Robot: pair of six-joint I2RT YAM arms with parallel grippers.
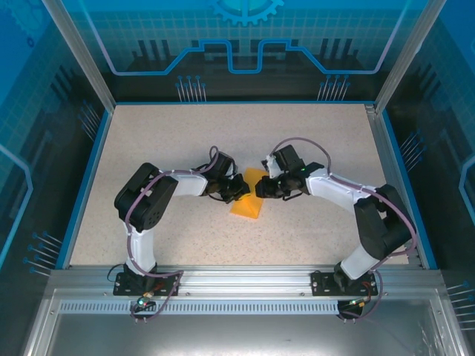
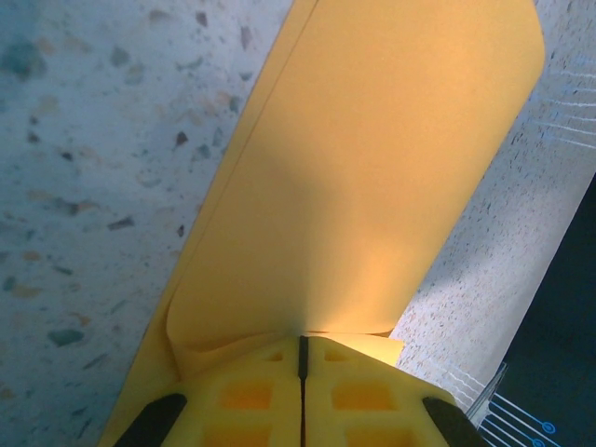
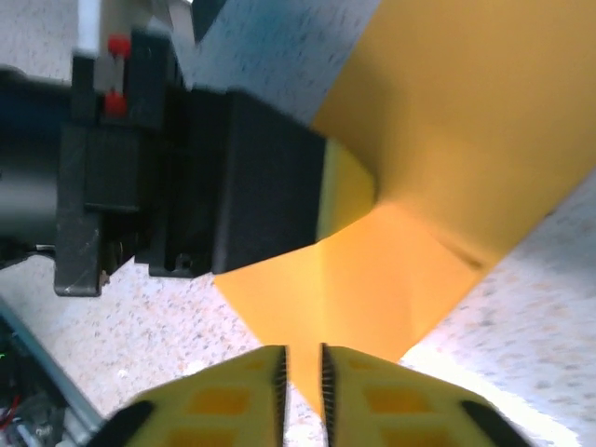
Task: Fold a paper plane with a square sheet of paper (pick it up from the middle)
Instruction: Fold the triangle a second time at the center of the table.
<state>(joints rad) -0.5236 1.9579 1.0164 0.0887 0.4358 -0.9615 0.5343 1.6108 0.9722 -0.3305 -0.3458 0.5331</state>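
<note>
The orange square sheet of paper (image 1: 249,205) lies folded into a smaller pointed shape at the middle of the table, between my two grippers. My left gripper (image 1: 242,190) is shut on its left edge. In the left wrist view the yellow jaws of the left gripper (image 2: 303,341) meet with no gap, and the paper (image 2: 372,168) rises from them as a curved flap. My right gripper (image 1: 260,187) faces it from the right. In the right wrist view the right gripper (image 3: 303,354) has its jaws a narrow slit apart, over a pointed corner of the paper (image 3: 447,121).
The speckled table (image 1: 171,133) is walled by a blue rim and clear panels on three sides. The black body of the left gripper (image 3: 251,186) sits close in front of the right wrist camera. An aluminium rail (image 1: 237,278) carries both arm bases at the near edge.
</note>
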